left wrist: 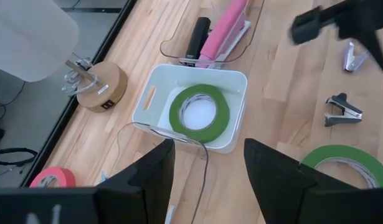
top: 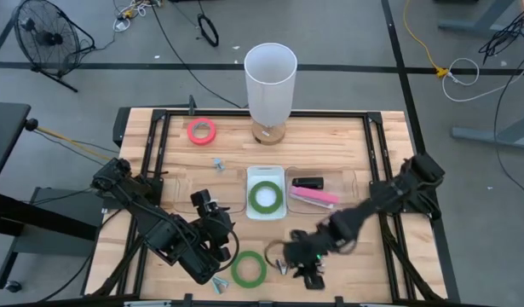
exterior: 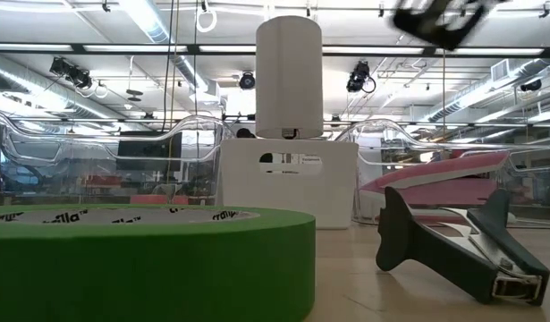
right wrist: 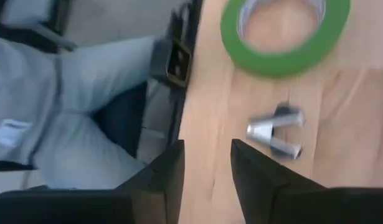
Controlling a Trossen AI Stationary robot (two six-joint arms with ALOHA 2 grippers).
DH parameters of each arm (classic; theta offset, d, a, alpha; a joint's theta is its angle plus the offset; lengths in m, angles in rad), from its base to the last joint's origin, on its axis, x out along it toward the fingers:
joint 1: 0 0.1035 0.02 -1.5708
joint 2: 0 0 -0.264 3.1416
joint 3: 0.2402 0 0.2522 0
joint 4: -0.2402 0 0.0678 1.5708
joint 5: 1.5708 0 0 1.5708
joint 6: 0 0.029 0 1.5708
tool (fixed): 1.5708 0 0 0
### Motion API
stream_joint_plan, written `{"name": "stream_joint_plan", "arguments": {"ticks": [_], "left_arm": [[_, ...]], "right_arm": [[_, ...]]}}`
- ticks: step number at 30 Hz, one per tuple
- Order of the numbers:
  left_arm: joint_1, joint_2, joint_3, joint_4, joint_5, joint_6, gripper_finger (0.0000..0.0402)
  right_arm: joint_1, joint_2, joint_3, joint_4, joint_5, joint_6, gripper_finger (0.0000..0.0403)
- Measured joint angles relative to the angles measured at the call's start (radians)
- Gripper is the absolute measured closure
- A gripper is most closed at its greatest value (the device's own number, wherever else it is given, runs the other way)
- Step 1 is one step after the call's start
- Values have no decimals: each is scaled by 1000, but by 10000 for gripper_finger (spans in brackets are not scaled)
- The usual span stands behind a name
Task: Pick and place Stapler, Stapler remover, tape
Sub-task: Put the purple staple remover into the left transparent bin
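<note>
From above, the wooden tabletop [top: 330, 145] carries a white tray [top: 265, 175] at its centre with a green tape roll [top: 266, 197] lying flat inside it. Just beside the tray sit a black stapler [top: 308, 182] and a pink stapler [top: 313, 198] in a clear holder. A second green tape roll [top: 248, 268] lies near the front edge, and a pinkish red tape roll [top: 202, 130] lies at the back left, beside the tall white cylinder [top: 270, 81]. The left gripper [top: 217, 228] hovers to the left of the tray and the front green roll; the right gripper [top: 306, 271] is raised near the front edge, just beside a staple remover [top: 281, 266].

The left wrist view adds what the overhead picture cannot: its fingers [left wrist: 144, 180] stand spread apart and hold nothing, and a dark staple remover [left wrist: 342, 110] lies on the wood near the front roll. The right wrist view shows its fingers [right wrist: 163, 171] parted too, gripping nothing, with a silvery staple remover [right wrist: 277, 132] ahead of them and a person's light-clothed legs [right wrist: 73, 112] beyond the table edge. The low view shows the front green roll's side wall and a dark staple remover [exterior: 458, 250] tilted on the wood.
</note>
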Motion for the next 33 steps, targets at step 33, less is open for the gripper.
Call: {"name": "stream_joint_plan", "arguments": {"ticks": [33], "left_arm": [[1, 0, 0, 23, -7, -2, 204]], "right_arm": [[303, 38, -2, -361, 450, 375, 202]]}}
